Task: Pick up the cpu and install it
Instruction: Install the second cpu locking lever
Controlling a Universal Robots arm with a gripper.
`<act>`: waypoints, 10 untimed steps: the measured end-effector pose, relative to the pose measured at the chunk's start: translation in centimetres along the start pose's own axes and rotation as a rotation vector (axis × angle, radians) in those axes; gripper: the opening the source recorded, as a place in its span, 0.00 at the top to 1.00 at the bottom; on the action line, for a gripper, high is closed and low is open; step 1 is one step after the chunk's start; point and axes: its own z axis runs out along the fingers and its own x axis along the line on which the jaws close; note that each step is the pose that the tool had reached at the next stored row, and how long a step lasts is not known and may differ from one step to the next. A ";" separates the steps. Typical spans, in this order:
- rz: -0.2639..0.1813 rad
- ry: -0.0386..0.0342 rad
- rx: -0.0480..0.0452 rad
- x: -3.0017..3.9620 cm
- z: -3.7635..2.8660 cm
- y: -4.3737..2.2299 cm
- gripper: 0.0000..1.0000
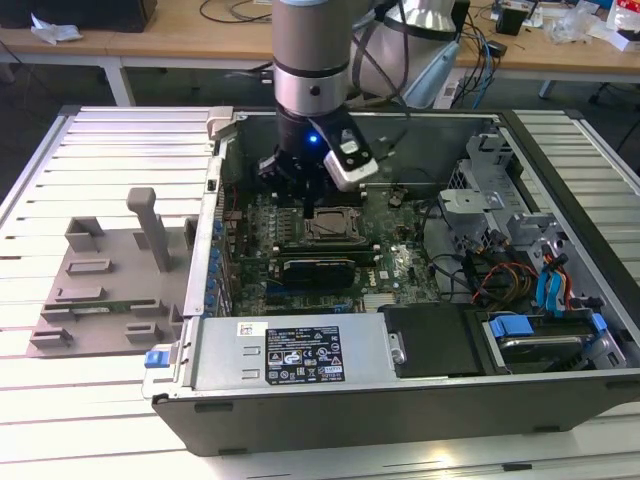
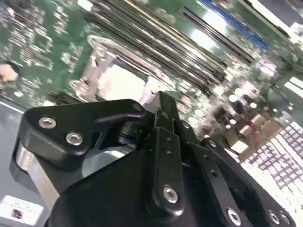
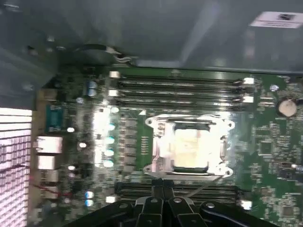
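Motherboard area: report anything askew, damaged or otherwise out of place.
Nothing stands out. The cpu sits flat and square inside the socket frame on the motherboard, with no visible tilt. The gripper is above the board beside the socket, holding nothing.

You're looking at an electronics lab or workshop, open computer case (image 1: 400, 400) on a slatted metal bench (image 1: 120, 150), wooden desks (image 1: 180, 40) behind strewn with cables (image 1: 235, 12)
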 end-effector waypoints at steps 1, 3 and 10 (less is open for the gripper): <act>0.000 0.0007 -0.0001 -0.37 0.06 -0.15 0.89; 0.000 0.0011 -0.0019 -0.57 0.42 -1.03 0.89; 0.000 0.0012 -0.0023 -0.47 1.67 -2.21 0.89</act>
